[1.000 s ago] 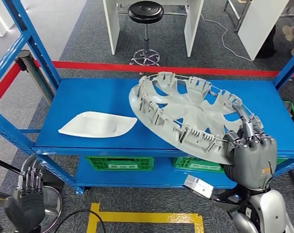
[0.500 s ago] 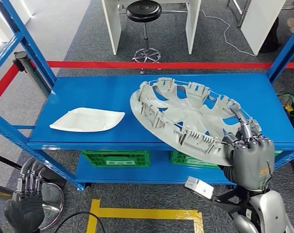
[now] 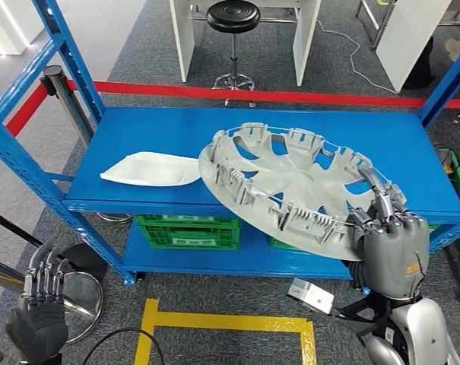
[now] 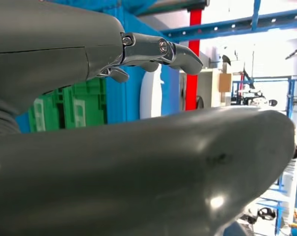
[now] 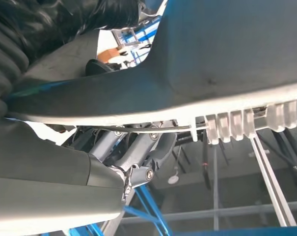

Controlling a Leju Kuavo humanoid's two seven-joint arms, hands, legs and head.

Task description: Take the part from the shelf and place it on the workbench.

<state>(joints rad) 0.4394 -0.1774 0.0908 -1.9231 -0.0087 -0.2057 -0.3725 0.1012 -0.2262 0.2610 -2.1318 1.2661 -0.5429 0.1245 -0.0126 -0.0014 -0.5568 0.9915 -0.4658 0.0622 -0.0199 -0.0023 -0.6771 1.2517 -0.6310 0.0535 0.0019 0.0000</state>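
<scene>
Gripping the near edge of a large grey wheel cover (image 3: 290,186), the right hand (image 3: 394,255) sits at the lower right of the head view, its fingers (image 3: 382,199) curled up over the rim while the palm stays below it. The wheel cover is tilted, inner side up, with its ribbed clips and spokes showing; its far part hangs over the top board of the blue shelf (image 3: 158,137), and its near edge juts out past the shelf's front lip toward the robot. Whether the far rim touches the board cannot be told. In the right wrist view the cover's underside (image 5: 228,54) spans the frame, with the hand's metal fingers (image 5: 139,152) pressed against the clip-lined rim.

A flat white panel (image 3: 150,169) lies on the same board to the left of the wheel cover, its tip just beside the cover's rim. Green crates (image 3: 187,232) stand on the lower board of the shelf.

The left hand (image 3: 38,312) hangs low at the lower left, well apart from the shelf, holding nothing, with its fingers slightly apart and pointing upward. In the left wrist view its thumb (image 4: 150,167) is spread away from the fingers (image 4: 154,49).

Beyond the shelf a red barrier tape (image 3: 261,95) crosses the grey carpet, and a black stool (image 3: 233,17) stands behind it. Yellow tape (image 3: 221,323) marks the floor in front of the robot.
</scene>
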